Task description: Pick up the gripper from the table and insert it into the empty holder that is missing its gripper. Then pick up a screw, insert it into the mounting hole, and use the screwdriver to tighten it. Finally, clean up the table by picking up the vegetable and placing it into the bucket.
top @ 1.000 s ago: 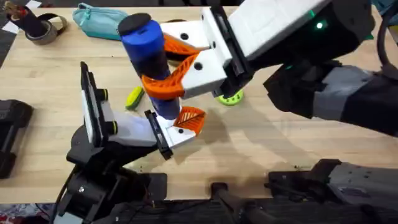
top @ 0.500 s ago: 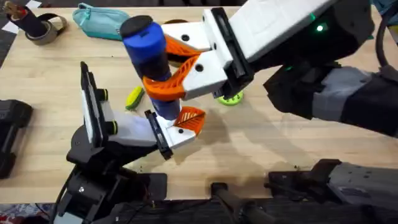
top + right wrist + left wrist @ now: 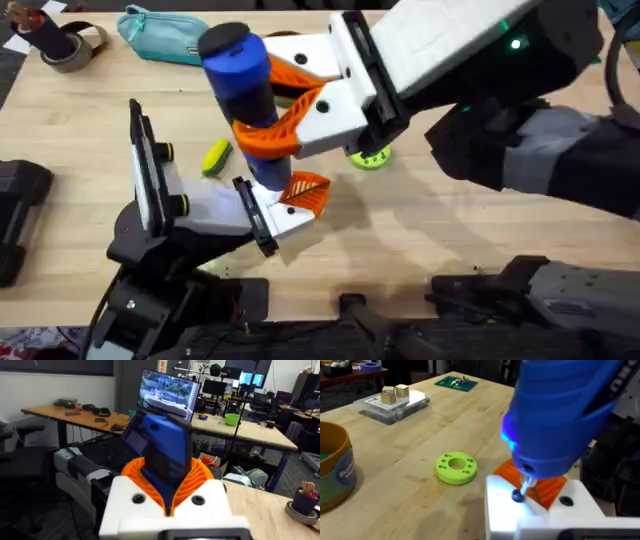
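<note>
The blue screwdriver (image 3: 245, 85) stands nearly upright over the table's middle, and my right gripper (image 3: 262, 135) is shut on it with its orange pads (image 3: 200, 477). In the left wrist view the screwdriver's metal bit rests on a small dark screw (image 3: 518, 495). That screw sits in the white block of the left gripper (image 3: 535, 505), beside an orange ribbed gripper piece (image 3: 547, 487). From overhead the left gripper (image 3: 290, 205) sits just under the screwdriver. The yellow-green vegetable (image 3: 215, 157) lies on the table left of the screwdriver. The tan bucket (image 3: 332, 472) with an orange rim stands nearby.
A lime-green disc with holes (image 3: 370, 157) lies right of the screwdriver. A teal pouch (image 3: 165, 35) and a tape roll (image 3: 65, 45) sit at the back left. A clear box with wooden blocks (image 3: 392, 402) and a green board (image 3: 456, 381) lie farther off.
The right gripper and the screwdriver have barely moved. The left arm has stayed still.
</note>
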Available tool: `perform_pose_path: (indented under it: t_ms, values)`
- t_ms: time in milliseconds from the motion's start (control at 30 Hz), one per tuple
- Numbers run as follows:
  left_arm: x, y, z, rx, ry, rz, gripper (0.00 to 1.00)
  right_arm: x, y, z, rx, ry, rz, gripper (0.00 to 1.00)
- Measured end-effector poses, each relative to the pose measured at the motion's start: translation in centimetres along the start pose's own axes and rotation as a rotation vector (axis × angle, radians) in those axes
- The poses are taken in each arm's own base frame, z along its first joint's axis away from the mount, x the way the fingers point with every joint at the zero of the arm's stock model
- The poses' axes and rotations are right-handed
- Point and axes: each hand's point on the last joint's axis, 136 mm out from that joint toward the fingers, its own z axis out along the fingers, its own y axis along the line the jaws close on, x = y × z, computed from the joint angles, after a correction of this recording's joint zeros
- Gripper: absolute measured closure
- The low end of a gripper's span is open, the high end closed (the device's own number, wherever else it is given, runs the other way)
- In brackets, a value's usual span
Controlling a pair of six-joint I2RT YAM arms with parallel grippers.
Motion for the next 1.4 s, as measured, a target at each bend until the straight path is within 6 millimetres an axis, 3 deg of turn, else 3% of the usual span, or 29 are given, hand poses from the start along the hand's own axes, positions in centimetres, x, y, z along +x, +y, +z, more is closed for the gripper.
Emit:
perform_pose_path:
  t_ms: [1400]
  values:
    - [-0.01, 0.0, 0.0, 0.0, 0.0, 0.0, 0.989, 0.37, -0.02, -0.21, 0.005, 0.004, -0.013, 0.968]
